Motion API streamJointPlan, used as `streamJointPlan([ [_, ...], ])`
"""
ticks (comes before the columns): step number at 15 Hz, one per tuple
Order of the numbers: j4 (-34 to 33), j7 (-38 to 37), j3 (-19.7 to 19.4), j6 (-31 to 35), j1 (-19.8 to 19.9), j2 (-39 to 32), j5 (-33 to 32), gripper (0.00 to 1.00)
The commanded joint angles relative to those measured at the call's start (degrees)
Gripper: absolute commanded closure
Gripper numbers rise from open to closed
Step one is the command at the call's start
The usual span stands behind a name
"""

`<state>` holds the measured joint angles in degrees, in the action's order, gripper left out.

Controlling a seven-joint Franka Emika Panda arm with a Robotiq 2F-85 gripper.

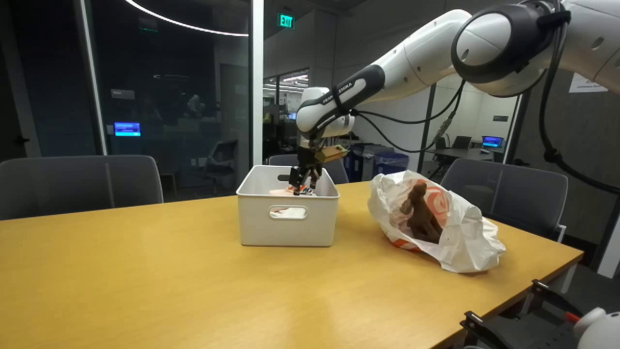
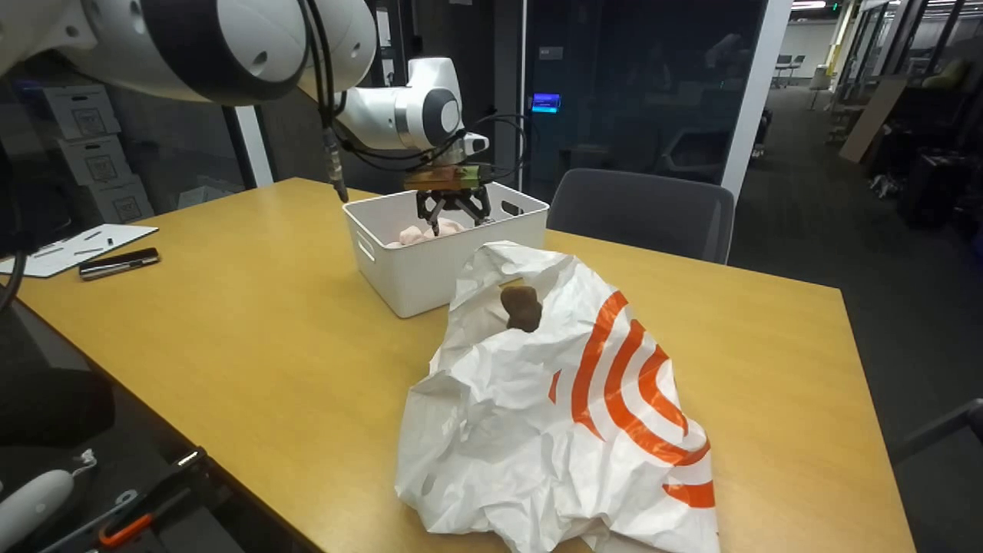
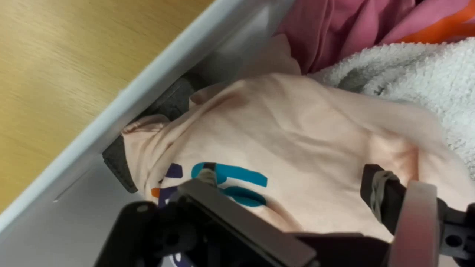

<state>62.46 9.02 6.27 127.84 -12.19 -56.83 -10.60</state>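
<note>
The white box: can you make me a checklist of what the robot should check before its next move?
1. White box upright on the table: ok.
2. Gripper open: ok, its fingers stand apart.
3. Pale pink cloth under the gripper: ok, the wrist view shows it.
4. Fingers touching the cloth: cannot tell.
5. Cloth apart from the towel: not ok, they overlap.
6. Bag clear of the gripper: ok.

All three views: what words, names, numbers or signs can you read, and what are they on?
"EXIT": on the green sign.
"FRAN" and "EMIKA": on the robot arm, with a black strap between them.
Too small or blurred to read: the grey plaque, the blue screens, the white notice and the box labels.
Partly covered, so I can't tell if it's letters: the print on the peach cloth.
</note>
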Motion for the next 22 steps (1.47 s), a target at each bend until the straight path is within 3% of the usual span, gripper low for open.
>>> streamJointPlan([
  [1, -5.64, 6.50, 2.33, 2.21, 2.53, -4.64, 3.23, 0.00],
  [7, -12.08, 12.21, 4.41, -1.04, 5.09, -10.46, 7.47, 0.00],
  [8, -12.79, 12.79, 4.59, -1.35, 5.28, -11.19, 7.93, 0.25],
  [10, -14.30, 13.55, 5.03, -2.24, 5.59, -12.40, 9.02, 0.35],
  [17, -18.18, 13.53, 5.33, -4.10, 5.57, -14.54, 11.24, 0.91],
  [19, -17.86, 13.20, 5.41, -3.15, 5.60, -13.99, 10.88, 0.97],
  [22, -16.83, 12.83, 4.98, -0.33, 5.14, -11.83, 10.25, 0.93],
])
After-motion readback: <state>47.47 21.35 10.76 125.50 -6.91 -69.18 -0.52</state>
